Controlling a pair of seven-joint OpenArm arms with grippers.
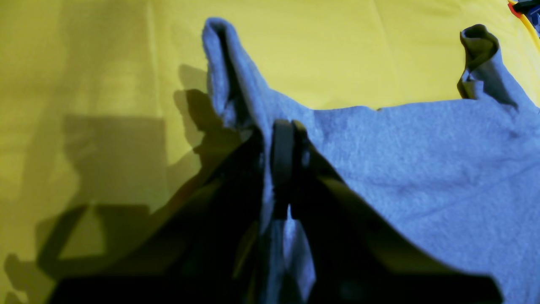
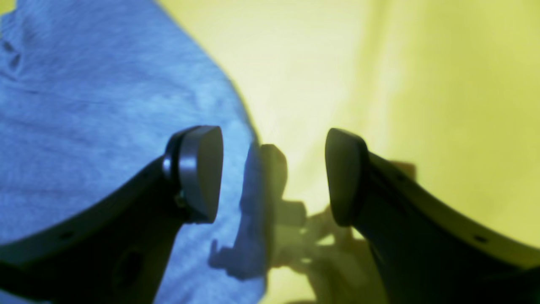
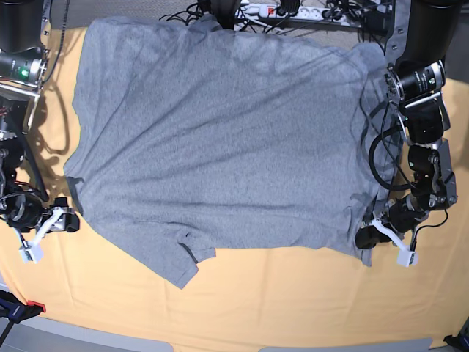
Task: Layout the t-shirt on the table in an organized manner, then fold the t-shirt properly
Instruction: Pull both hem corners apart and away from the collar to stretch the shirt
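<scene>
A heather-grey t-shirt lies spread across the far half of the bench, which is covered in pale yellow-orange cloth. The shirt reaches almost from the left edge to the right edge, plain side up, with no lettering showing. One sleeve juts toward the near edge, left of centre.

Near the right edge, the left gripper is pinched together on a ridge of grey fabric at the shirt's near right corner; the cloth peaks up between the pads. Near the left edge, the right gripper stands wide apart and holds nothing, with one pad over the shirt's border and the other over bare bench.

The step in hand looks like taking both near corners to straighten the shirt. To do it well, the right gripper should come down astride the fabric border, take a single layer cleanly and match the other side's height, so both arms can pull evenly without skewing the cloth.

The shirt's long axis appears to run left to right, parallel to the near edge. I cannot tell which end is the collar, as the far edge is crowded by cables.
</scene>
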